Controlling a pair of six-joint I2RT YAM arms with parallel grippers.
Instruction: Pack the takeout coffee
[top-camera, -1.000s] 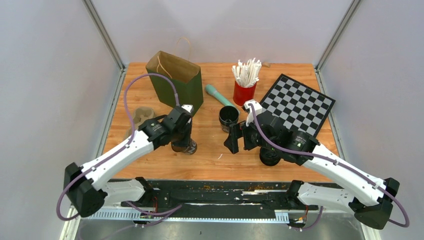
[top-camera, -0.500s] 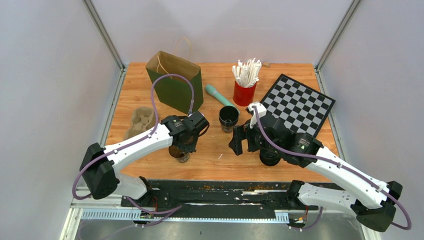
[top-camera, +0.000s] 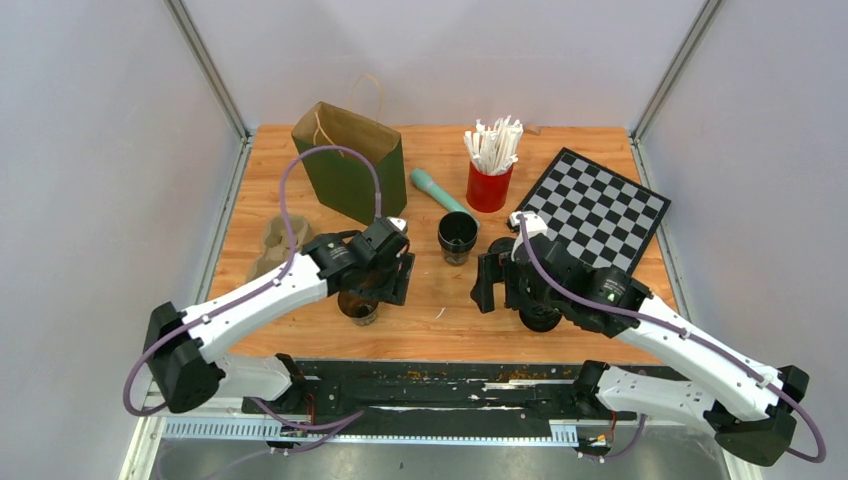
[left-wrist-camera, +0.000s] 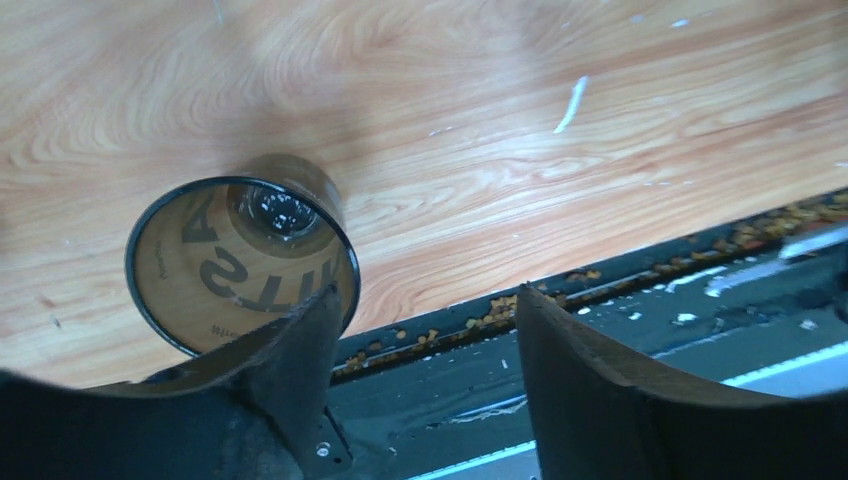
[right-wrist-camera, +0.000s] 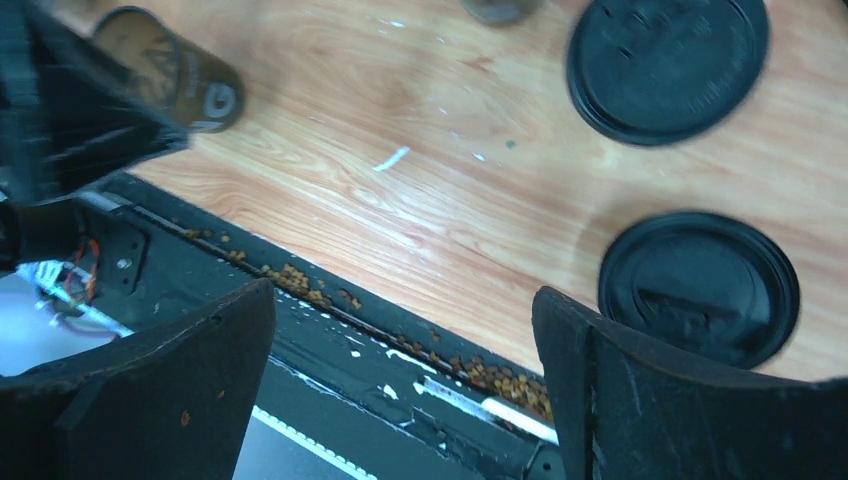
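Note:
A clear brown takeout cup (top-camera: 357, 306) stands upright and lidless near the table's front edge; its open mouth (left-wrist-camera: 240, 262) faces the left wrist camera. My left gripper (top-camera: 381, 287) is open just right of it, and nothing lies between its fingertips (left-wrist-camera: 428, 300). One finger (left-wrist-camera: 300, 345) overlaps the cup's rim. A second dark cup (top-camera: 457, 235) stands mid-table. Two black lids (right-wrist-camera: 668, 65) (right-wrist-camera: 700, 285) lie flat by my right gripper (right-wrist-camera: 400, 300), which hangs wide open and empty over the table. A green paper bag (top-camera: 350, 172) stands open at the back left.
A cardboard cup carrier (top-camera: 280, 240) lies at the left edge. A red cup of white stirrers (top-camera: 490, 165), a teal stick (top-camera: 440, 193) and a checkerboard (top-camera: 598, 208) are at the back right. The black rail (left-wrist-camera: 640, 300) runs along the front edge.
My left gripper carried the brown cup toward the front edge, set it upright and opened off it. My right arm drifted slightly right, still open.

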